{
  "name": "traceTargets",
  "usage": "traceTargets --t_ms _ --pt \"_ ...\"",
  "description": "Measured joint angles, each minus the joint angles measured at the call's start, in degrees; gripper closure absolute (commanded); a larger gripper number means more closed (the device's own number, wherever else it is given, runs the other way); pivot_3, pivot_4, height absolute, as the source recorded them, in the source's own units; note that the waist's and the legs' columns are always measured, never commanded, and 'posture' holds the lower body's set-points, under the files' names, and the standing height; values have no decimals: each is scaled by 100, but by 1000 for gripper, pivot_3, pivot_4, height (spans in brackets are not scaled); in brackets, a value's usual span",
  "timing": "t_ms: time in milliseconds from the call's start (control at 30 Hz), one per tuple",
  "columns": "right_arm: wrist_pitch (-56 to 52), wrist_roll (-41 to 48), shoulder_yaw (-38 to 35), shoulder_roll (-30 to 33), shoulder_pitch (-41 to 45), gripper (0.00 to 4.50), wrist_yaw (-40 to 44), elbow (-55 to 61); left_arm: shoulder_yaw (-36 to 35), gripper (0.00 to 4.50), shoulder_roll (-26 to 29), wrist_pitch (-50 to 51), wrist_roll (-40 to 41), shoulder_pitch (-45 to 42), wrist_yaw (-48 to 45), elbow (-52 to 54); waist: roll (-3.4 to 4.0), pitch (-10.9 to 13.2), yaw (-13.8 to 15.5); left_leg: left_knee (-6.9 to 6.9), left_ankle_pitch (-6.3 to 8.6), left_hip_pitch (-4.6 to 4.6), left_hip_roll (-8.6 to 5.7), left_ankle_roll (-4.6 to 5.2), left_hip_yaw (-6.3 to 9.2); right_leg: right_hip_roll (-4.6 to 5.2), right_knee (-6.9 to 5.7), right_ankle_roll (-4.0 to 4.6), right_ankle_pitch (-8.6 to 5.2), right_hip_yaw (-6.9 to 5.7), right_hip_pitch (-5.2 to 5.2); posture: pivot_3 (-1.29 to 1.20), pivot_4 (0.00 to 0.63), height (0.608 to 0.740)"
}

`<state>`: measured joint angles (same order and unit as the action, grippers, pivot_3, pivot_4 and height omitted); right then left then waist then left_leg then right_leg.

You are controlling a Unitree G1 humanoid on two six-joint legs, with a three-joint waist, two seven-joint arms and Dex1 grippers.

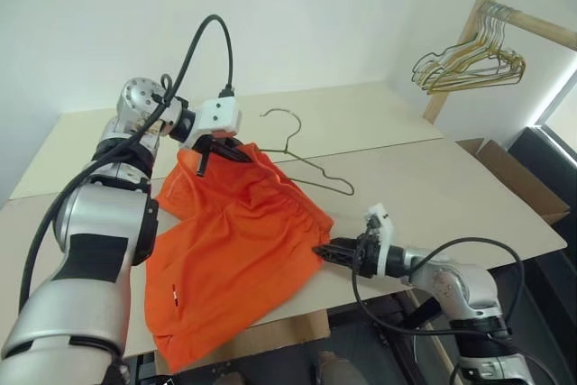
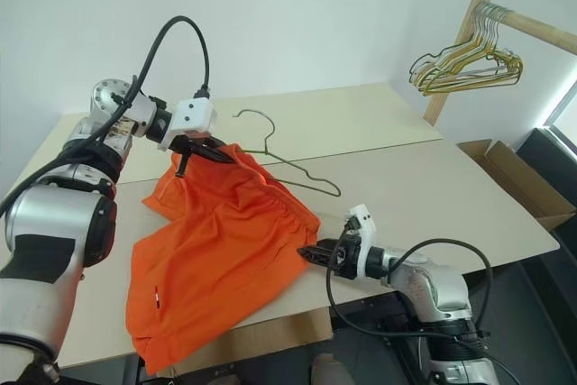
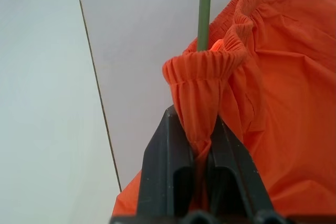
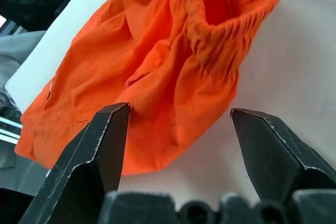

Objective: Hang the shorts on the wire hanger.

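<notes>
Shorts (image 1: 239,250) are draped over the table (image 1: 433,178), waistband corner lifted and clamped by the left pincer (image 1: 216,146), likely to open it for the wire hanger (image 1: 302,155) alongside. Right pincer (image 4: 178,129) is held apart, just beside the other waistband edge.

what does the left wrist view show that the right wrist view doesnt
Left wrist view alone: the left end effector shut on a pinched fold of the waistband, and a stretch of the wire hanger running up behind that fold.

Right wrist view alone: the right end effector open, its fingers apart and holding nothing, pointing at the waistband's other end, plus the lower leg of the garment trailing toward the table edge.

Both: the orange shorts and the pale table.
</notes>
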<state>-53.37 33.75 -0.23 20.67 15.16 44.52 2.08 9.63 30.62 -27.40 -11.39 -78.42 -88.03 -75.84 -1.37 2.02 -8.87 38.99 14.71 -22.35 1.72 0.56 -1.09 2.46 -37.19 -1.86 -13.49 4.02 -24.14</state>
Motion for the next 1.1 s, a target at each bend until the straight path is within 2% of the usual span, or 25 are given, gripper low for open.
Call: traceTargets --t_ms 100,400,700,900,1100 --pt "-8 10 -8 -41 160 1420 -85 -198 -3 4500 -1 -1 0 1 51 0 0 0 0 0 0 -1 0 0 3 0 1 0 0 -1 0 -103 0 740" --pt "-109 33 -30 -106 213 4485 -216 -384 -17 4500 4 -2 0 11 89 0 0 0 11 0 0 -2 0 0 8 0 0 0 0 -3 0 -94 0 740" --pt "22 -52 -24 -50 219 4485 -285 -382 -163 4500 109 19 193 39 -347 2 -1 -1 14 0 0 -2 -1 0 8 0 0 0 0 -3 1 -91 0 740" --pt "335 -131 -304 722 480 4485 -23 -708 113 4500 291 -72 526 89 -423 95 -1 -1 34 -1 0 -1 -1 0 9 1 3 0 0 -4 2 -80 0 740" --pt "993 -491 -212 1104 521 4485 340 -1000 631 4500 398 -250 862 227 -425 255 -1 -1 43 0 0 -1 0 0 6 0 1 0 0 -2 1 -75 0 740"
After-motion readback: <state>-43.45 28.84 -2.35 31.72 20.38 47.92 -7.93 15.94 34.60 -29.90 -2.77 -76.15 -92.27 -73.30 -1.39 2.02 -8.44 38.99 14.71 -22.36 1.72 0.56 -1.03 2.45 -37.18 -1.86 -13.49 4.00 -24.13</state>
